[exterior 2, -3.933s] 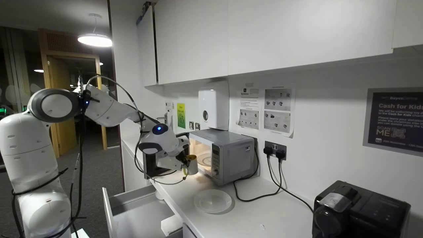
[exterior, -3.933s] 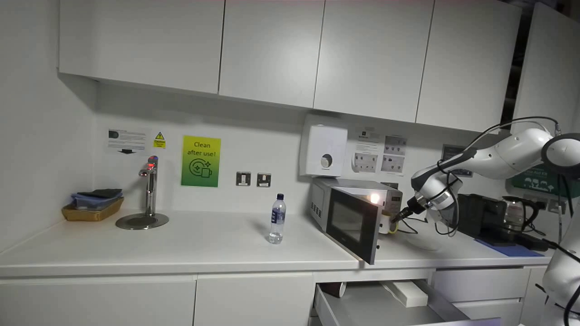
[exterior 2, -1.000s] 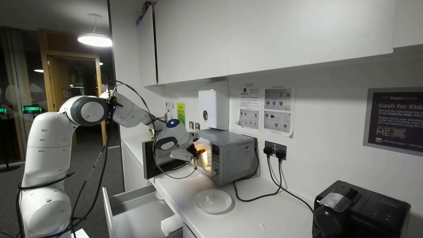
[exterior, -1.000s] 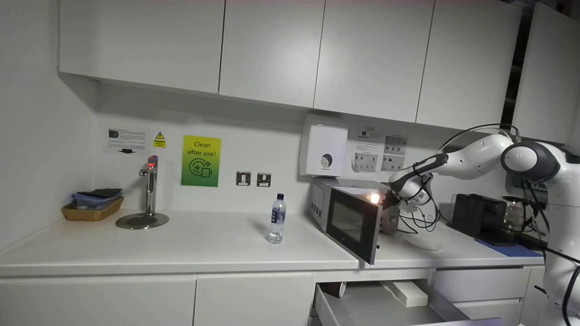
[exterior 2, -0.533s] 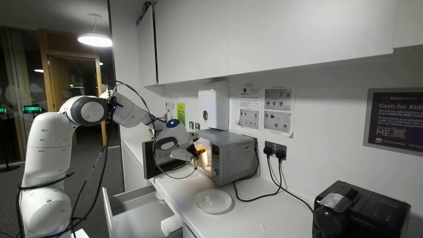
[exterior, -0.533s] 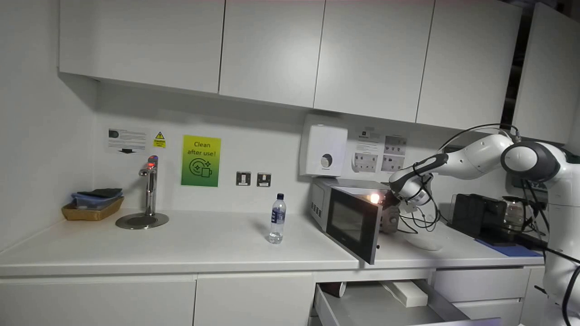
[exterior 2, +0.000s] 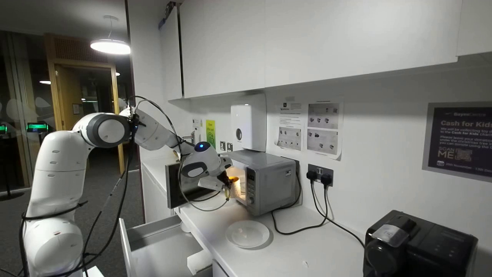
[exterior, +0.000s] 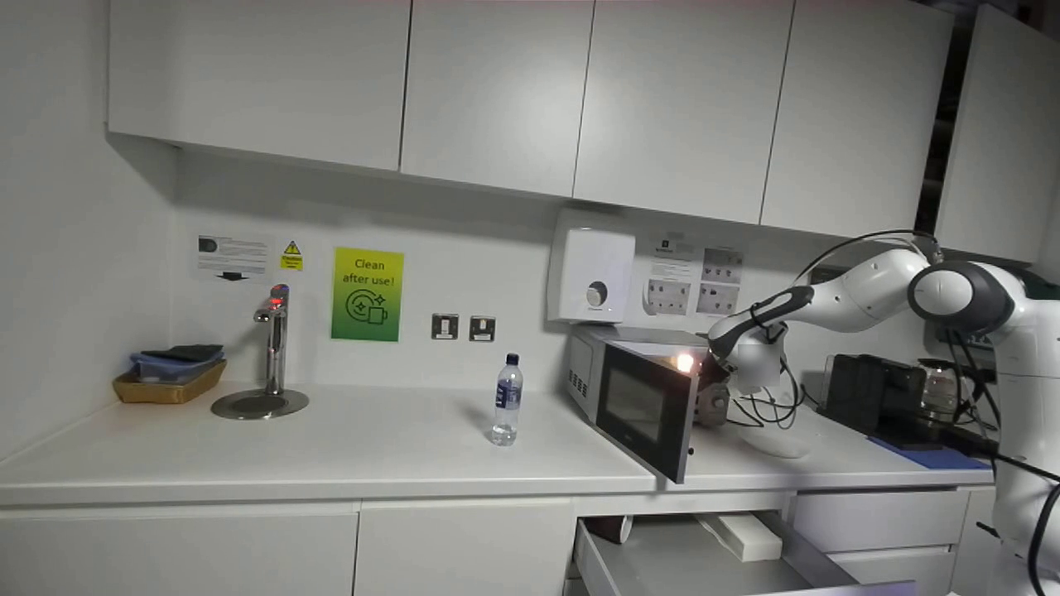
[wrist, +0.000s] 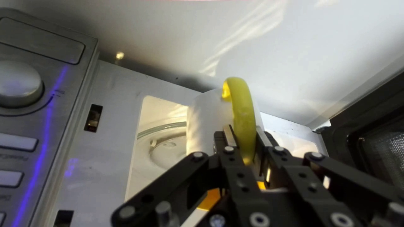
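Clearly, your claw is clamped on the yellow handle of the white mug, which you hold at the lit mouth of the microwave. Its door stands open, and a plate lies on the worktop.

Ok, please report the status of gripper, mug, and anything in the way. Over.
Gripper pinching yellow handle. White mug roughly upright, at opening of microwave. Door open, seemingly not in the way.
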Available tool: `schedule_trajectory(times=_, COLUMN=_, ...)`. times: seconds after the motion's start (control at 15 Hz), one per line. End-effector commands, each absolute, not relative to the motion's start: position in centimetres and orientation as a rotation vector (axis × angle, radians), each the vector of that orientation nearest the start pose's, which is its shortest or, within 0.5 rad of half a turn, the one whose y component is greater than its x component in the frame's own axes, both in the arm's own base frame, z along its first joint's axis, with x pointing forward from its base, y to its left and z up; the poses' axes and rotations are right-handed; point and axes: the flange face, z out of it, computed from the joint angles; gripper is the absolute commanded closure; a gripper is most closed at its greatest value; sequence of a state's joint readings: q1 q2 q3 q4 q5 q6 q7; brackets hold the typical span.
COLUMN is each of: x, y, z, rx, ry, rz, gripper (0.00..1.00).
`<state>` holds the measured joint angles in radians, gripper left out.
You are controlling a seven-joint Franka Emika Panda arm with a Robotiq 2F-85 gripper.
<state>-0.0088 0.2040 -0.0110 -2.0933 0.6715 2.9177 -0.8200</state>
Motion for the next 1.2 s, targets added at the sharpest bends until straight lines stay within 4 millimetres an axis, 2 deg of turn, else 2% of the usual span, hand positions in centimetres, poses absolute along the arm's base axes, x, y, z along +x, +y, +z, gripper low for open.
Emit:
schedule_trajectory(times=0.0, x=62.3, y=-4.4, z=40.0, rx=-2.871, ry=-0.260, rz=-1.059, gripper=0.96)
schedule_trajectory(times=0.4, x=63.3, y=-3.7, z=41.1, rx=-2.848, ry=-0.280, rz=-1.096, gripper=0.96)
schedule_trajectory(times=0.8, x=65.2, y=-3.6, z=42.2, rx=-2.829, ry=-0.290, rz=-1.160, gripper=0.96)
schedule_trajectory(times=1.13, x=66.1, y=-3.5, z=41.8, rx=-2.829, ry=-0.290, rz=-1.170, gripper=0.96)
